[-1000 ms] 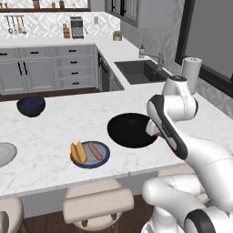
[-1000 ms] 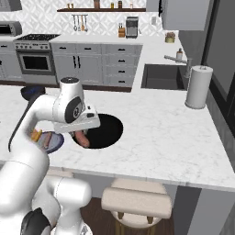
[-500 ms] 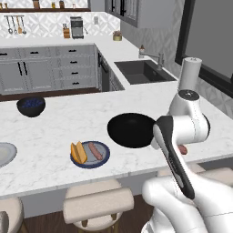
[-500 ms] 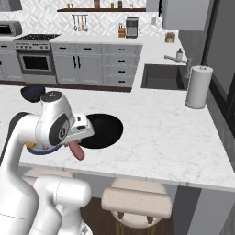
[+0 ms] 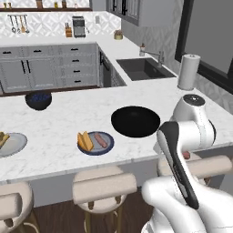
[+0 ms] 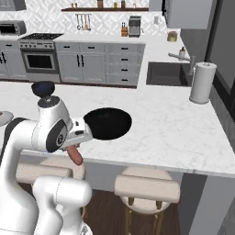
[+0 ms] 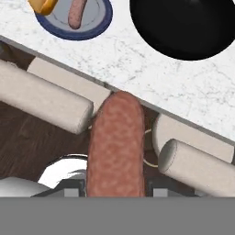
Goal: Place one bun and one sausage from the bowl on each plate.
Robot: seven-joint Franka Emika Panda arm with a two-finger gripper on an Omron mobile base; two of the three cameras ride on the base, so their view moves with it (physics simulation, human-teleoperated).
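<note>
reddish-brown cylindrical sausage (image 7: pixel 115 144) clamped between fingers (image 6: pixel 75 148), off the front edge of white marble bench (image 6: pixel 174 128), above beige padded stools (image 7: pixel 41 102); long axis in line with hand, free end pointing downward.

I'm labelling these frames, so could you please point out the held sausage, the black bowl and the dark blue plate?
sausage (image 7: pixel 115 146): hand view, mid-length.
black bowl (image 5: pixel 135 122): left base view, inner centre.
dark blue plate (image 5: pixel 110 146): left base view, right rim.
</note>
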